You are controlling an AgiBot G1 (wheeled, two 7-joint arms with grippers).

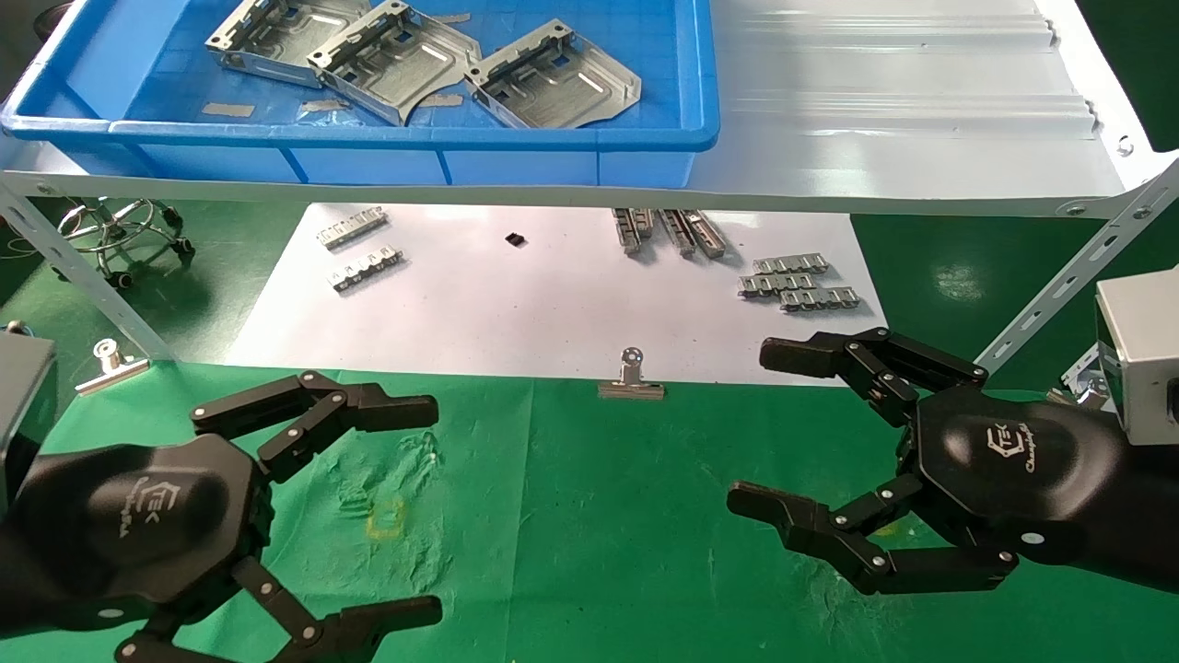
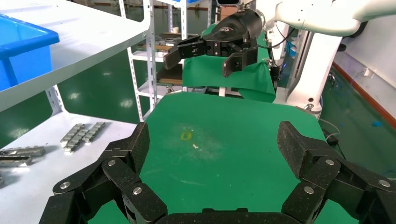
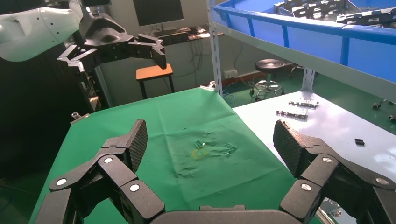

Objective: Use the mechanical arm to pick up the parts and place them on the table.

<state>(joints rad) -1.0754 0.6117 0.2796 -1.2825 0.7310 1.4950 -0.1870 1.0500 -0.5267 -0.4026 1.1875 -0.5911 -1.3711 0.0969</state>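
Note:
Three silver stamped plates (image 1: pixel 276 37), (image 1: pixel 391 60), (image 1: pixel 553 78) lie side by side in a blue bin (image 1: pixel 368 136) on the white shelf; they also show in the right wrist view (image 3: pixel 327 7). My left gripper (image 1: pixel 426 511) is open and empty, high over the green cloth table (image 1: pixel 599 516), beside its yellowish mark (image 1: pixel 385 520). My right gripper (image 1: pixel 753 428) is open and empty over the table's right side, near the paper's corner. Both are in front of the bin. Each wrist view shows its own spread fingers (image 2: pixel 212 144), (image 3: pixel 210 140) over bare cloth.
The white shelf (image 1: pixel 903 120) overhangs a white paper sheet (image 1: pixel 516 304) holding small toothed strips (image 1: pixel 797 281), (image 1: pixel 355 228). Binder clips (image 1: pixel 632 378), (image 1: pixel 110 364) sit at the paper's edge. Slanted shelf braces (image 1: pixel 1059 285), (image 1: pixel 83 276) stand at both sides.

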